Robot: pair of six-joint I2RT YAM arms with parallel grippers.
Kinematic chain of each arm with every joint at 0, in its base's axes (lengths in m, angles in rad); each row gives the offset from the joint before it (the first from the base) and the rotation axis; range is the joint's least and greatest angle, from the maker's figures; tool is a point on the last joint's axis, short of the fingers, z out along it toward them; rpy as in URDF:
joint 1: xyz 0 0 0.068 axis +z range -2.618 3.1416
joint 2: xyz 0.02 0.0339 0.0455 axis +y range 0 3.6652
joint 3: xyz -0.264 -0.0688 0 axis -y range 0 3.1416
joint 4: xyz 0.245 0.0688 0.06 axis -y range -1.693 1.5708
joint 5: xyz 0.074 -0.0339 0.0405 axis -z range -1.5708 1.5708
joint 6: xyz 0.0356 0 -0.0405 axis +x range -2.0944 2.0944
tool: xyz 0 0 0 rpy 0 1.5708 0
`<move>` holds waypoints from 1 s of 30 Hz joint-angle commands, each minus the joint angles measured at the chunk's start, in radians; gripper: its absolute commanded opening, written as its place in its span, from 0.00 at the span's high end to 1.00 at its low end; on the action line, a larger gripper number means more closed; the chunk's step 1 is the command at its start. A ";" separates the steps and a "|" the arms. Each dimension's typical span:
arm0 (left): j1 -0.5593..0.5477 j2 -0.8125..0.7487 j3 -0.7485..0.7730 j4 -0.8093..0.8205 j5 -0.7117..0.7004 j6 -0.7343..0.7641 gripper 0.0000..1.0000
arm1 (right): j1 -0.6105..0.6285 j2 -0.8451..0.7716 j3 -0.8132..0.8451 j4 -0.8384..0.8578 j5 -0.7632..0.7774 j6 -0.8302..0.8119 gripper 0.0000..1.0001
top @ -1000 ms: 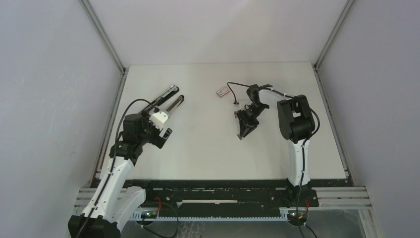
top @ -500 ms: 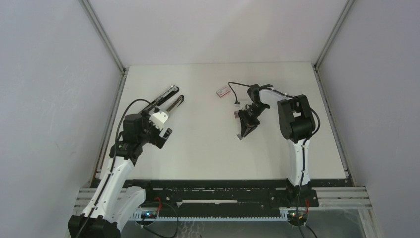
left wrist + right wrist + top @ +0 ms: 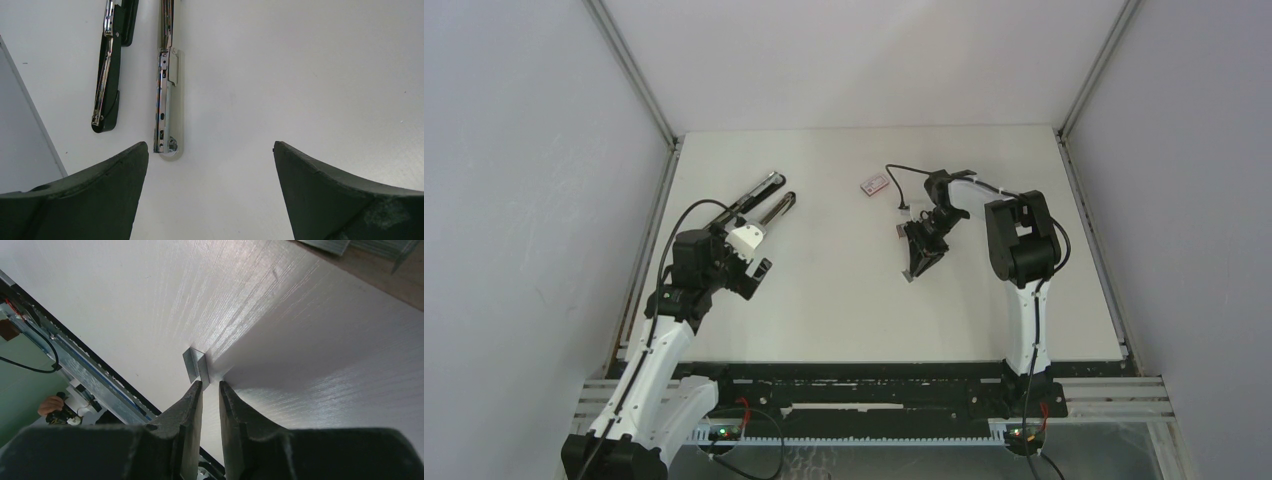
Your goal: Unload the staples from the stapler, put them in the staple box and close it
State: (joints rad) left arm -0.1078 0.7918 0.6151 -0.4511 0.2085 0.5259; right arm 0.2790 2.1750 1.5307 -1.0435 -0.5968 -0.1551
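1. Grey walls (image 3: 514, 200) close in the white table (image 3: 844, 310) on three sides, and both arms are bolted at its near edge.
2. We find two staplers (image 3: 776, 207) at the far left of the table. They lie side by side, with a strip of table between them.
3. From the left wrist we see the black stapler (image 3: 106, 75) on the left and the silver stapler (image 3: 165, 100) on the right. Both run away from the camera, and their near ends lie just ahead of the left-hand finger.
4. We see the left gripper (image 3: 749, 250) spread wide just short of those near ends and holding nothing. Its fingers (image 3: 90, 195) fill the two lower corners of the wrist view, with bare table between them.
5. We see the right gripper (image 3: 911, 270) right of centre, well apart from the staplers, with its tips pointing down at the table.
6. From the right wrist, its fingers (image 3: 190, 410) are almost pressed together, and only a thin slit of table shows between them.
7. We see the staples (image 3: 195, 364), a short silver strip, on the table just beyond those tips. The strip sits in front of the left-hand finger rather than in the slit. It is not pinched, and we cannot tell whether that finger touches it.
8. We can just make out the staples from above, as a small silver-grey strip at the right gripper's tips.
9. We see a red-and-white box (image 3: 873, 185) farther back on the table, near the right gripper but apart from it.
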 commanded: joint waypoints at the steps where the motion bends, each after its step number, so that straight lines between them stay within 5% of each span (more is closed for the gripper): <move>1: 0.006 -0.003 -0.010 0.021 -0.001 0.009 0.00 | -0.008 0.055 -0.010 0.106 0.116 -0.019 0.80; 30: 0.005 -0.008 -0.012 0.020 -0.001 0.010 0.00 | 0.033 0.050 -0.020 0.126 0.203 -0.011 0.83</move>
State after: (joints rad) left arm -0.1078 0.7918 0.6151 -0.4511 0.2085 0.5259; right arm 0.2981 2.1765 1.5330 -1.0428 -0.5751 -0.1326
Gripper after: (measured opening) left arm 0.996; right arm 0.171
